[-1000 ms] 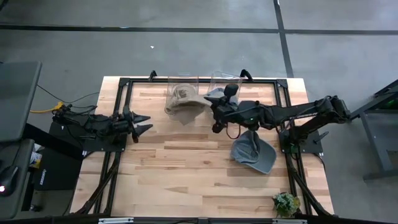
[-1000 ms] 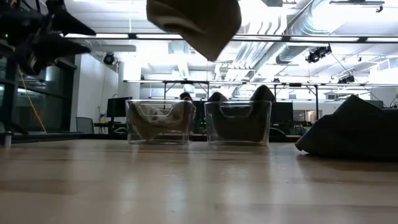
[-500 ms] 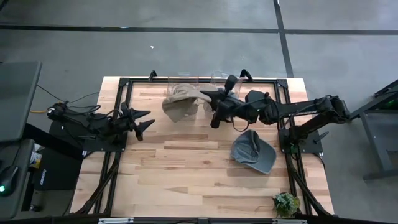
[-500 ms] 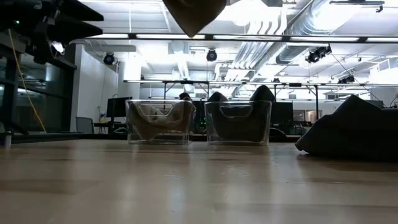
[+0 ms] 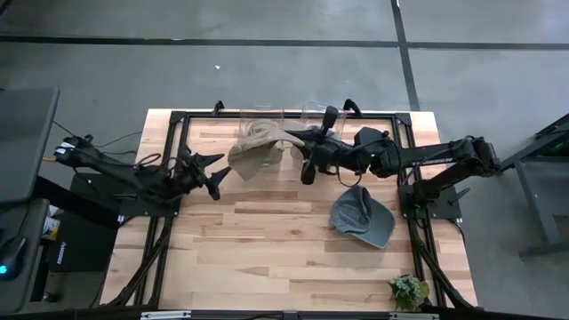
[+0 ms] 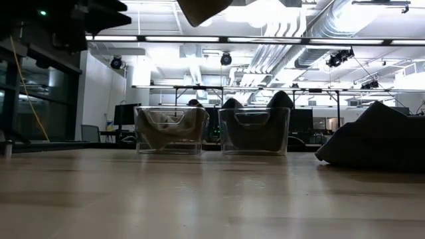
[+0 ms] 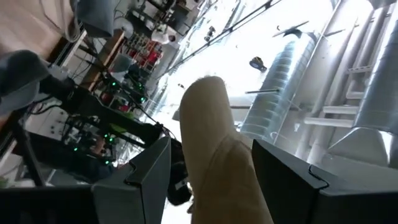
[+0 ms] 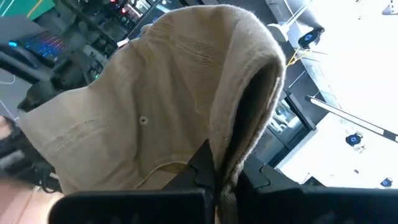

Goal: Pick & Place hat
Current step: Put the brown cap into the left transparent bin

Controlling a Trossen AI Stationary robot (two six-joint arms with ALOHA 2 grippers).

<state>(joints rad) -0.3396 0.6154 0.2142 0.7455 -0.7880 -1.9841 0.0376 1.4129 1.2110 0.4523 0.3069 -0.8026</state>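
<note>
A tan hat (image 5: 252, 151) hangs in the air over the far middle of the table, with my right gripper (image 5: 288, 141) shut on it; only its lowest tip (image 6: 201, 8) shows in the low view. My left gripper (image 5: 214, 172) stands open just left of the hat, raised and pointing at it, and the hat (image 7: 219, 163) shows beyond the gap between its fingers without touching them. A grey hat (image 5: 363, 218) lies flat on the table at the right. My right gripper pinches the tan hat's rim edge (image 8: 231, 163) between its two fingers, where the cloth folds over a dark inside. The fingers come about level from the table's right. The hat hangs off the fingertips toward the left, clear of the table.
Two clear bins stand side by side at the far edge, the left bin (image 6: 169, 129) with tan cloth in it and the right bin (image 6: 254, 131) with dark cloth. A small potted plant (image 5: 408, 290) stands at the near right corner. Bare wood lies at the near middle.
My right gripper has tipped upward and raised the tan hat, which has risen almost out of the low view. My left gripper has moved up and toward the table's right, closer to the hat, tipping its fingers upward.
</note>
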